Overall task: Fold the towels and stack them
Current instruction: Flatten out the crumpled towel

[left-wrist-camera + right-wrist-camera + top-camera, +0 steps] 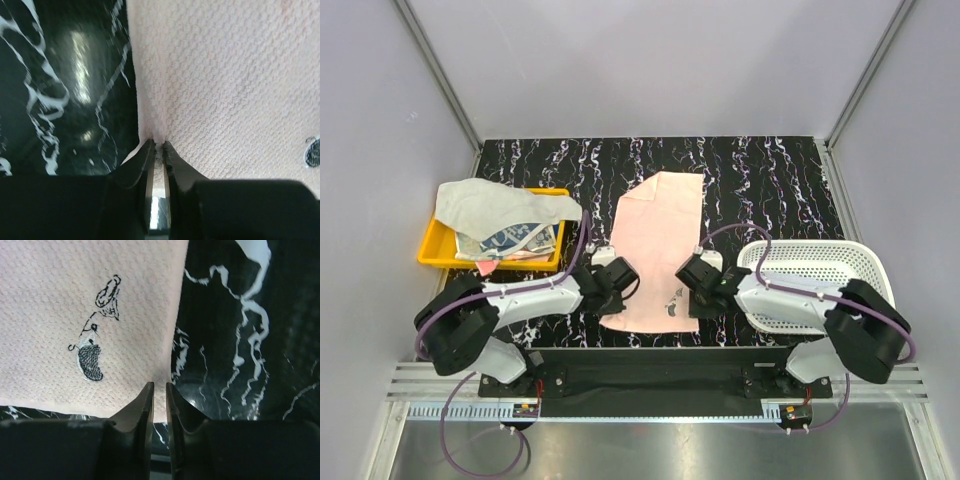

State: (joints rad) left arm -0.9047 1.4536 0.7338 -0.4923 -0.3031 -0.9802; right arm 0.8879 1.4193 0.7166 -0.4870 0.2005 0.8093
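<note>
**Q.** How did the two grippers stand on the pink towel (658,235)?

**A.** The towel lay flat on the marbled table (770,180), stretching away from both hands. The left gripper (159,145) had its jaws pressed together on the cloth's side edge, which puckered at the tips. The bare table lay on its outer side. The right gripper (160,385) met the opposite edge close to the near corner. Its jaws were nearly together with cloth in the narrow gap, not yet pinched. A small dark embroidered motif (92,357) sat just inward of its fingers.

**Q.** Why that paired placement?

**A.** Meeting both side edges level with each other probably readied the near end to be pulled straight toward the robot, without skewing.

**Q.** And the rest?

**A.** The other towels (505,215) lay heaped in the yellow tray (432,250), outward of the left gripper, unfolded.
</note>
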